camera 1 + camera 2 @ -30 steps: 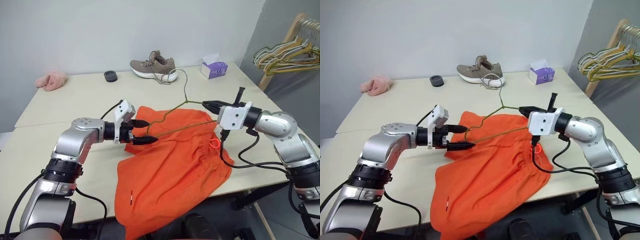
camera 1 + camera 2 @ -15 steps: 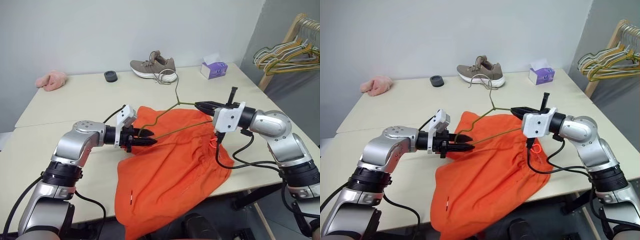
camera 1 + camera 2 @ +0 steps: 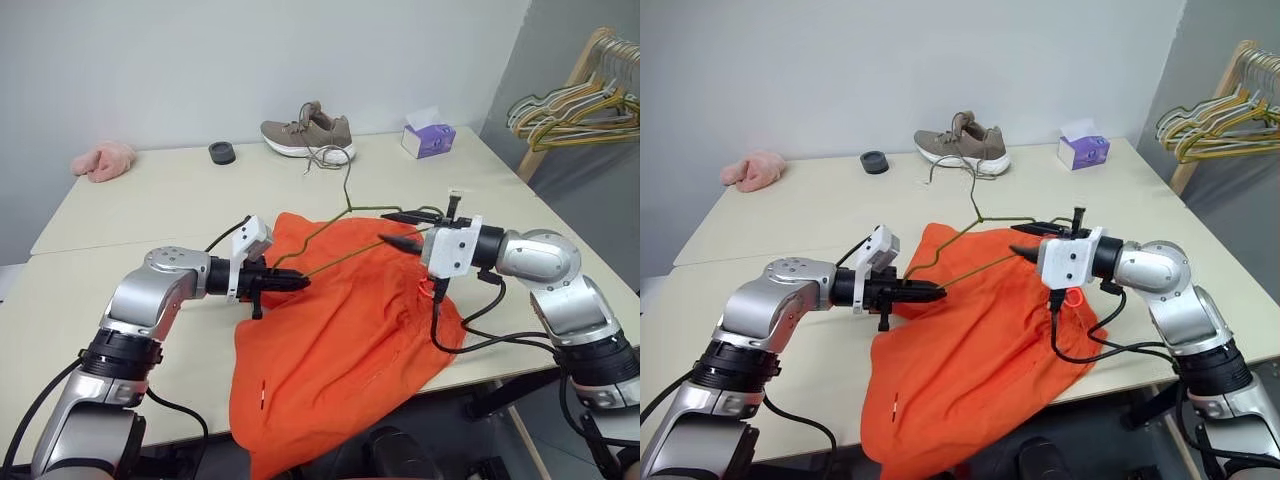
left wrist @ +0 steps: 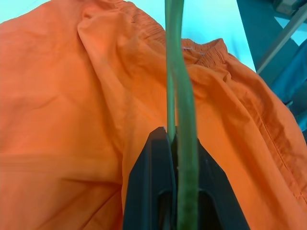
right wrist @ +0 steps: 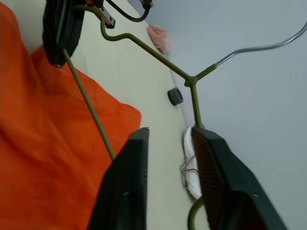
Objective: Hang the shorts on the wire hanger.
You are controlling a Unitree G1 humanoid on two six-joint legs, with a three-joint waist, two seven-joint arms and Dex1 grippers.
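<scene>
Lying crumpled across the near edge of the pale table (image 3: pixel 120 200), the shorts (image 3: pixel 340 340) run their length from the far-left corner beside the left gripper (image 3: pixel 290 283) toward the table's front, where the fabric hangs over the rim. The waistband side with its orange drawstring loop (image 3: pixel 430 288) sits under the right gripper (image 3: pixel 402 228). Above the shorts, the wire hanger (image 3: pixel 345 222) is held off the cloth, its long bar slanting from the left gripper up and rightward to the right gripper, its hook (image 3: pixel 335 160) pointing away toward the shoe (image 3: pixel 308 130) (the hook reaches near the laces). The left gripper is clamped tight on the hanger's left corner, as the left wrist view confirms. The right gripper's fingers (image 5: pixel 129 187) stand apart, with the hanger wire passing between them, not pinched.
</scene>
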